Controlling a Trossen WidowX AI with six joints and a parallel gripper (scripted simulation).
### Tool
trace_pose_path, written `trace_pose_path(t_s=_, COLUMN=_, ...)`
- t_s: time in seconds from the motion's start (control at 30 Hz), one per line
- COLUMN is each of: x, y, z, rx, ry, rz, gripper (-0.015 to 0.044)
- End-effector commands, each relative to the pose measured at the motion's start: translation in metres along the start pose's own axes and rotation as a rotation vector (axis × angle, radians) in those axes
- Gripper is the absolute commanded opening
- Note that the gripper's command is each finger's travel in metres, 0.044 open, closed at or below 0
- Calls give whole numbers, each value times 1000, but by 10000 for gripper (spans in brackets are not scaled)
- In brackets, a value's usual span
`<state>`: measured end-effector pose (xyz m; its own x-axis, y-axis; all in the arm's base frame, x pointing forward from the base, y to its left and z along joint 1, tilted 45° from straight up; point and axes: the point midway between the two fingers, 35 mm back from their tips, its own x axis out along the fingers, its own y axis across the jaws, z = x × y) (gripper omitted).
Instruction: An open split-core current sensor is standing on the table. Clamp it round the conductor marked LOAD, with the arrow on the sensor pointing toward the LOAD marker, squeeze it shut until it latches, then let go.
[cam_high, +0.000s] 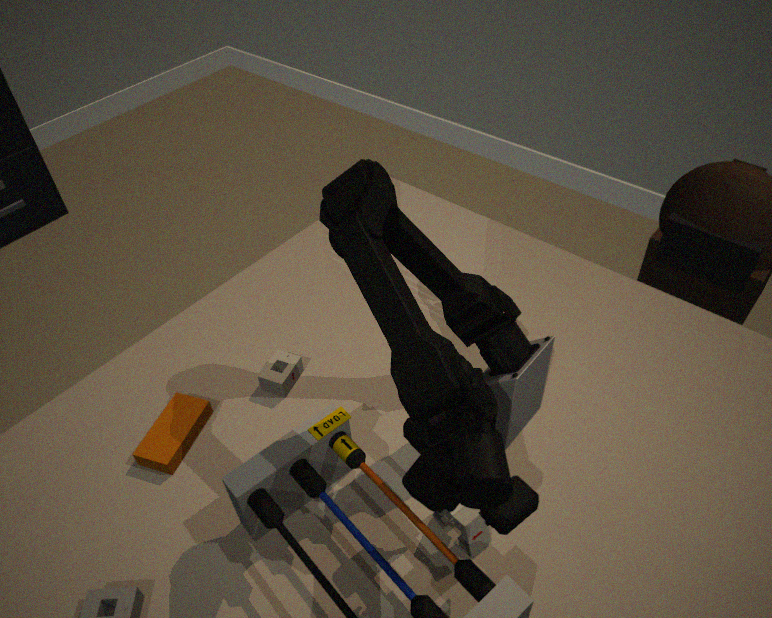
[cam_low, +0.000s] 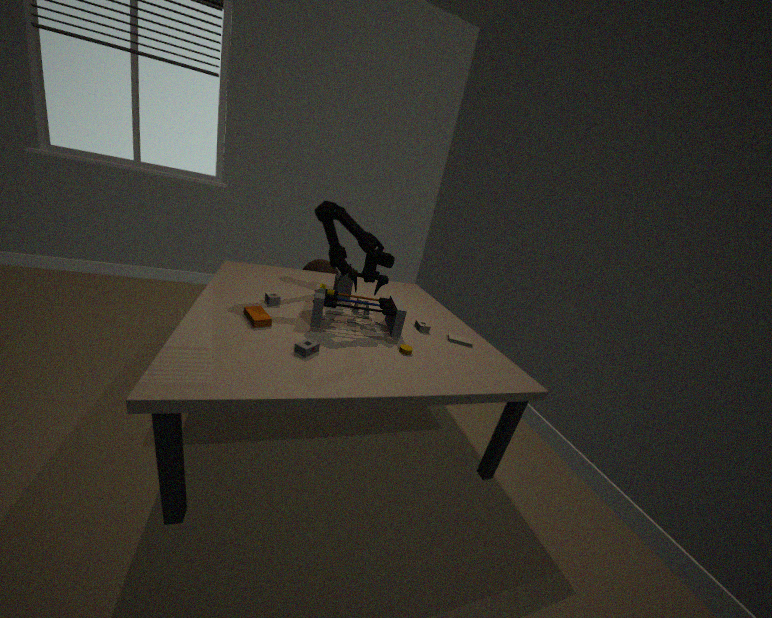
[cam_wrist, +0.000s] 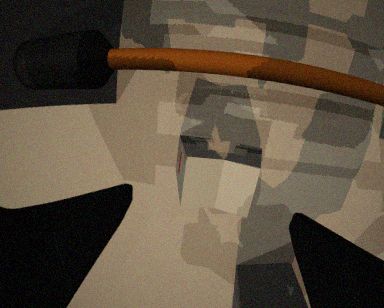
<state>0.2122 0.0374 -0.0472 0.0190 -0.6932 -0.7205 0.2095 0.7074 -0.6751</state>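
The split-core sensor (cam_high: 475, 534) (cam_wrist: 233, 188) is a small light-grey box with a red mark on its side. It stands on the table just beside the orange conductor (cam_high: 405, 509) (cam_wrist: 249, 63), near that conductor's black end ferrule (cam_high: 473, 578) (cam_wrist: 59, 58). The orange conductor carries a yellow arrow sleeve (cam_high: 346, 446) next to the yellow LOAD label (cam_high: 328, 423). My gripper (cam_high: 468, 513) (cam_low: 376, 280) (cam_wrist: 212, 208) is open and empty. It hangs right above the sensor, one finger on each side, without touching it.
A blue conductor (cam_high: 367, 547) and a black one (cam_high: 309, 567) run parallel between two grey end blocks (cam_high: 257, 473) (cam_high: 508, 599). An orange block (cam_high: 172, 431), two grey cubes (cam_high: 281, 371) (cam_high: 109, 604) and the arm's grey base (cam_high: 527, 389) stand around.
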Motion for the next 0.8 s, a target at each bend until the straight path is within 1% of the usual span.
trace_pose_path(t_s=0.0, x=9, y=-1, z=-1, rx=-7, ry=2, rz=-7, gripper=440)
trace_pose_path(t_s=0.7, x=39, y=-3, z=-3, rx=-7, ry=1, rz=-11, gripper=440)
trace_pose_path(t_s=0.77, x=35, y=-2, z=-1, rx=1, ry=1, rz=-5, gripper=387)
